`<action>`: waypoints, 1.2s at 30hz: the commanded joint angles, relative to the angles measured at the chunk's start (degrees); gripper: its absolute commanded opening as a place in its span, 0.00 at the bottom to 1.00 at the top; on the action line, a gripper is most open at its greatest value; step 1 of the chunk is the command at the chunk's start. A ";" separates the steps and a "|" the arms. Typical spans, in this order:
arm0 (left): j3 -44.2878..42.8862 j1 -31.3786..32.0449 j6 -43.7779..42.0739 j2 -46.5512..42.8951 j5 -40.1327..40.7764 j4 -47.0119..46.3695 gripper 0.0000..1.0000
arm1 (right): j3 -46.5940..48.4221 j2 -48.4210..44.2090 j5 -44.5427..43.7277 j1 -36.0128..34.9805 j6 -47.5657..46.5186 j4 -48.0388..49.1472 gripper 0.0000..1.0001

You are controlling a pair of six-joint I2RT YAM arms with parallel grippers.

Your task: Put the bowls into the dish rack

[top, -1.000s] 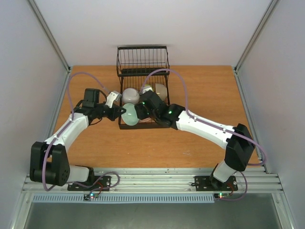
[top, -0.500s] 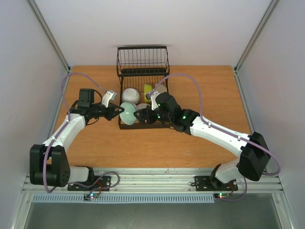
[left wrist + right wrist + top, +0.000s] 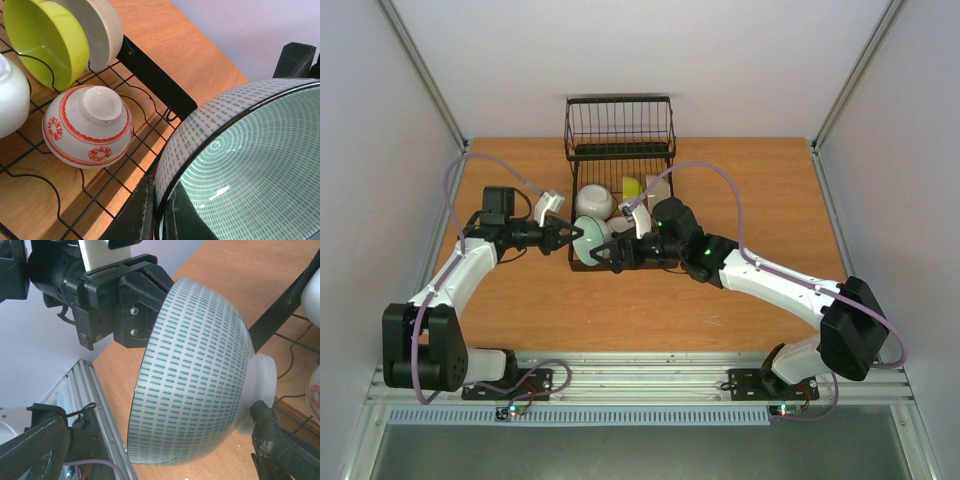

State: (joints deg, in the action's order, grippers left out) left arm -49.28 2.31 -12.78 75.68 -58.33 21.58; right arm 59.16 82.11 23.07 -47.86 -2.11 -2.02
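My left gripper (image 3: 563, 235) is shut on the rim of the pale teal bowl (image 3: 591, 239) and holds it on edge at the near left corner of the black dish rack (image 3: 620, 130). In the left wrist view my fingers (image 3: 145, 215) pinch that bowl's rim (image 3: 235, 165). My right gripper (image 3: 608, 254) is open with its fingers either side of the teal bowl (image 3: 195, 375), one fingertip (image 3: 272, 437) by its foot. In the rack lie the red-patterned bowl (image 3: 87, 125), the yellow-green bowl (image 3: 42, 37), the cream bowl (image 3: 102, 22) and the white bowl (image 3: 10, 95).
The rack's taller wire basket (image 3: 620, 115) stands at the far end against the back wall. The rack's black frame bar (image 3: 155, 80) runs just beside the held bowl. Bare wooden table (image 3: 770, 190) lies to both sides of the rack.
My right gripper has shifted a little to the left over the rack's near side, up to the teal bowl. My left gripper has shifted slightly with the bowl still in it.
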 commanded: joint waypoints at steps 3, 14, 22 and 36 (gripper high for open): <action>-0.37 -0.63 -3.02 -1.32 -6.88 0.18 0.00 | -1.06 -0.95 2.35 0.68 0.32 3.72 0.98; 0.23 -1.08 -3.15 -2.11 -7.41 -0.49 0.00 | -1.94 -1.72 -0.53 0.72 -0.71 1.33 0.99; 0.38 -1.16 -3.42 -2.47 -8.34 -0.54 0.00 | -2.23 -0.96 -0.55 0.96 -1.10 1.74 0.98; -0.19 -1.21 -4.96 -1.52 -10.77 1.24 0.00 | -1.74 2.25 7.63 1.36 1.62 9.20 0.98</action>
State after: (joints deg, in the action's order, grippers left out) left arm -49.06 1.45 -16.97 75.13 -65.28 23.77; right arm 57.04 83.37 27.33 -46.81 -1.54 3.68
